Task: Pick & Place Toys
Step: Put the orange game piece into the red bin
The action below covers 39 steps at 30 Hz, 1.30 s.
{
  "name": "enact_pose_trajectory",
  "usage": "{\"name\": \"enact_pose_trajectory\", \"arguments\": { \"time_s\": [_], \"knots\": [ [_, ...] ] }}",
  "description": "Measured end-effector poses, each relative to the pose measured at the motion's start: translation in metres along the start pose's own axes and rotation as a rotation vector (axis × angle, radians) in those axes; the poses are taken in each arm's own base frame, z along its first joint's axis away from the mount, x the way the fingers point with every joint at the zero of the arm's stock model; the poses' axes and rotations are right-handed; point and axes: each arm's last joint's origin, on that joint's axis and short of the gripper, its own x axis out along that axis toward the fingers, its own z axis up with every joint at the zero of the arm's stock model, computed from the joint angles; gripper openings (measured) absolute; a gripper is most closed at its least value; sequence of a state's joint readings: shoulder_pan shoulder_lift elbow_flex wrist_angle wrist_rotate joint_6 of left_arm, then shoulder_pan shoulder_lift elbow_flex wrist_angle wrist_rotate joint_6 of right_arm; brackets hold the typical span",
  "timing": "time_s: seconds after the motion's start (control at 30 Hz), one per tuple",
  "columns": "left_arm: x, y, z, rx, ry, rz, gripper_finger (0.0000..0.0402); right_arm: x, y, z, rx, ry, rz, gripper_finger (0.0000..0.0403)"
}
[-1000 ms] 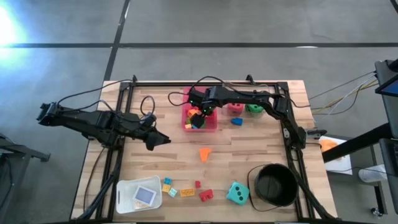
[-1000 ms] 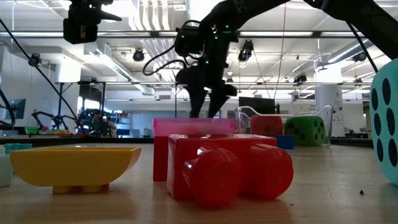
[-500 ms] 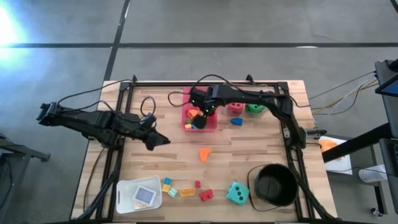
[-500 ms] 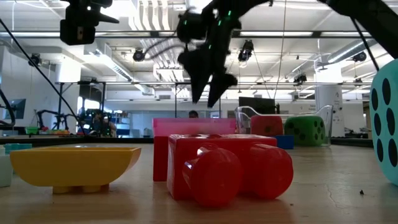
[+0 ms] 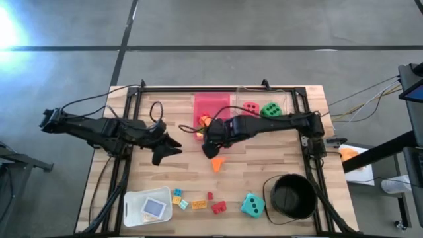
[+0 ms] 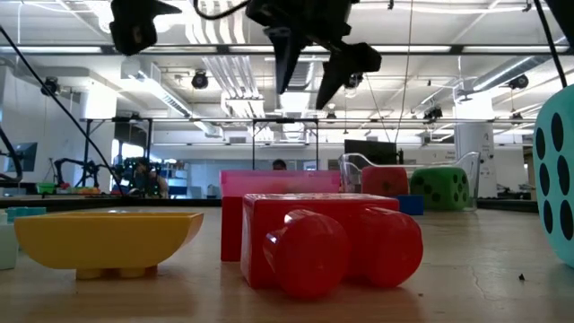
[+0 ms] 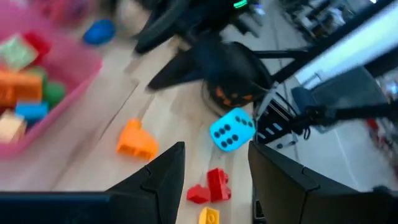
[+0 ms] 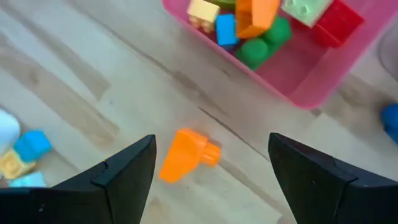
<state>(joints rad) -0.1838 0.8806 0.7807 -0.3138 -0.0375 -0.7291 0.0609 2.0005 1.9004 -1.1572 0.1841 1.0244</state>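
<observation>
Wooden slatted tabletop (image 5: pixel 264 162) is filling the centre of the high view. At mid-frame a small orange plastic brick (image 5: pixel 217 163) is lying alone, directly beneath the right gripper (image 5: pixel 210 150), whose fingers are standing wide and empty. Just above, a pink rectangular plastic tray (image 5: pixel 213 106) is holding mixed bricks. Left of centre, the left gripper (image 5: pixel 173 147) is hovering, part-open, gripping nothing. A teal dotted die (image 5: pixel 252 205) is sitting at the lower edge.

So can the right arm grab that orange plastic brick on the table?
Probably yes: the right tool hangs open just above the orange plastic brick, which lies alone on bare wood with nothing in between.
</observation>
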Motion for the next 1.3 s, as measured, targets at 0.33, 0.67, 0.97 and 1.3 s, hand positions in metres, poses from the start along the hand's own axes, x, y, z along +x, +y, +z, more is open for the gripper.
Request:
{"name": "enact_pose_trajectory", "arguments": {
  "time_s": [0.33, 0.67, 0.97, 1.3],
  "knots": [
    [-0.01, -0.02, -0.01, 0.201, 0.02, -0.121, 0.0181, 0.044, 0.03, -0.044, 0.108, 0.0, -0.091, 0.0304],
    [-0.028, -0.028, -0.013, 0.228, 0.002, -0.213, 0.0181, 0.083, 0.046, -0.065, -0.029, 0.027, -0.107, 0.0304],
    [-0.041, -0.034, -0.016, 0.252, 0.003, -0.287, 0.0181, 0.119, 0.044, -0.071, -0.074, 0.061, -0.181, 0.0304],
    [-0.043, -0.032, -0.018, 0.262, 0.019, -0.287, 0.0181, 0.135, 0.043, -0.073, -0.105, 0.084, -0.204, 0.0304]
  ]
}}
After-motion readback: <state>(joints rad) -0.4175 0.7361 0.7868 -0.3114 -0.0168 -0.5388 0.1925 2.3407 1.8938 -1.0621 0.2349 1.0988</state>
